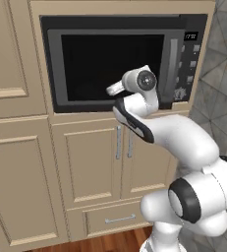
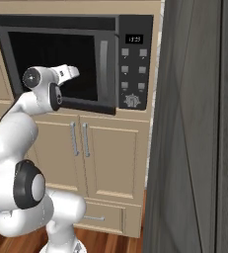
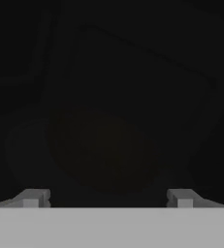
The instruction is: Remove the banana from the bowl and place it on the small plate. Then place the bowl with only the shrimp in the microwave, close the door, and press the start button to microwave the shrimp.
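The microwave (image 1: 120,61) sits built into beige cabinetry (image 1: 16,147), its door (image 2: 56,64) slightly ajar. Through the dark glass a faint round bowl (image 3: 104,150) rests on the cavity floor.

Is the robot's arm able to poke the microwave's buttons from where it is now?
Probably yes. The gripper, jaws open, sits in front of the slightly open door of the microwave, and nothing stands between it and the button panel just to the right.
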Tool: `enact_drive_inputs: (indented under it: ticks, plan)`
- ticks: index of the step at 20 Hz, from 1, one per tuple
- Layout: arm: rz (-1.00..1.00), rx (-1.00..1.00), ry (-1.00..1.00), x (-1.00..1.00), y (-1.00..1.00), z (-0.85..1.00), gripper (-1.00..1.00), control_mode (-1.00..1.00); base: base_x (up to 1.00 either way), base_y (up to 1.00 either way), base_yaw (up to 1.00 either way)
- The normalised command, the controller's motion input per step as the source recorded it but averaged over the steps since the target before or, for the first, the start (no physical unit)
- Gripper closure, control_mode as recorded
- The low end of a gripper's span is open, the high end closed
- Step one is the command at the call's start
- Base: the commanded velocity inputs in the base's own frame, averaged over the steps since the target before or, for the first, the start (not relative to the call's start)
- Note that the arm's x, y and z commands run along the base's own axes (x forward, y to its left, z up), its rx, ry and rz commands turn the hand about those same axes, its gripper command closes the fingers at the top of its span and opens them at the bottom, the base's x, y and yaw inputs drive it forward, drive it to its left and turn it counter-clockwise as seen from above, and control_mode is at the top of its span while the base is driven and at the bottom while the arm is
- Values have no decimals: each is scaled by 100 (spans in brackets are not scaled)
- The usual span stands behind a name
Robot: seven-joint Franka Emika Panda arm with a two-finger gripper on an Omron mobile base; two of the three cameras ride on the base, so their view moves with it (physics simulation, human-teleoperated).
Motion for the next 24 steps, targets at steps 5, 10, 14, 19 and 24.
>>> enact_drive_inputs:
  ticks: [5, 10, 14, 19, 24]
  plan:
    - [0, 10, -4, 44, -6, 0, -100, -100, 0, 0, 0]
    - [0, 10, -2, 50, 0, 0, -100, -100, 0, 0, 0]
    - [0, 9, 0, 54, 0, 0, -100, -100, 0, 0, 0]
    - [0, 8, 0, 24, -1, 0, -100, -100, 0, 0, 0]
    - [1, 6, -11, -72, -37, 21, -100, -100, 0, 0, 0]
